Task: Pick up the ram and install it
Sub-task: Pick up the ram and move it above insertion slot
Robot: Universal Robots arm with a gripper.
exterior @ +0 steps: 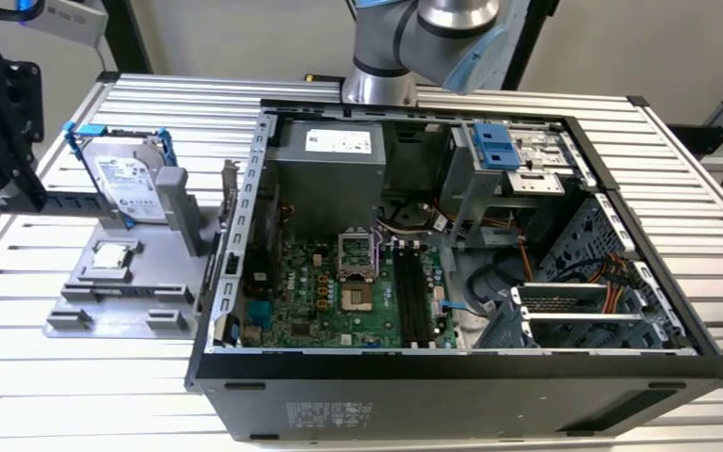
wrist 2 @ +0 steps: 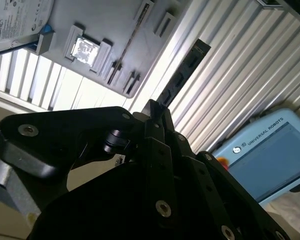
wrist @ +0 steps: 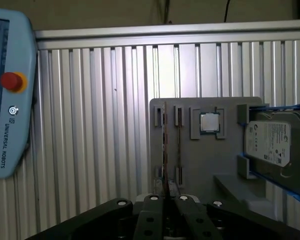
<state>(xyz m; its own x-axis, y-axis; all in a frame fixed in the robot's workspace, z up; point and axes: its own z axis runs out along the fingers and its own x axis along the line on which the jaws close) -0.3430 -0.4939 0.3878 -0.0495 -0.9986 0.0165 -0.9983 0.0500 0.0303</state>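
Jaws grip one end of the ram

place: robotics lab | evidence: slatted aluminium bench, open PC case, robot arm, teach pendant, parts fixture

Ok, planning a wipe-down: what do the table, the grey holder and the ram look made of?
The table is probably bare aluminium: silvery ribbed slats with glare. The grey holder looks like matte plastic: an even, dull surface. The ram, clamped in the tool, seems to be dark circuit board with black chips.
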